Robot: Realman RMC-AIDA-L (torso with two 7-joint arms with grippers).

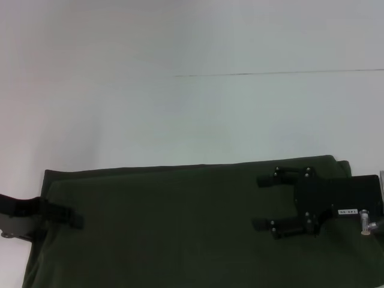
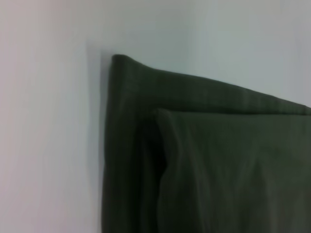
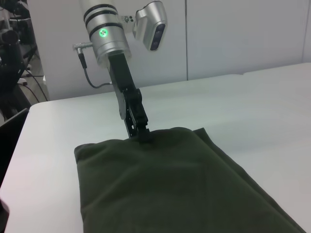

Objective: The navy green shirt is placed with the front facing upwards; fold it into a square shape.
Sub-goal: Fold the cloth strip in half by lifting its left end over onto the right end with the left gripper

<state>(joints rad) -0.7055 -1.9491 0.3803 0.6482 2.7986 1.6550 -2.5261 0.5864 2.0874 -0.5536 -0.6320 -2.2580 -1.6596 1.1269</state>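
The navy green shirt (image 1: 180, 228) lies folded into a long dark olive strip across the near part of the white table. Its print and collar are hidden. My left gripper (image 1: 75, 219) is at the strip's left end, with its fingers still open at the cloth's edge. The right wrist view shows that left gripper (image 3: 142, 134) at the far edge of the shirt (image 3: 165, 189), which still lies flat. My right gripper (image 1: 262, 203) hovers over the strip's right part with its fingers spread wide and empty. The left wrist view shows a layered corner of the shirt (image 2: 209, 160).
The white table (image 1: 192, 120) stretches beyond the shirt, with a thin seam line (image 1: 276, 73) across its far right part. In the right wrist view, cables and dark equipment (image 3: 12, 53) stand beyond the table's far corner.
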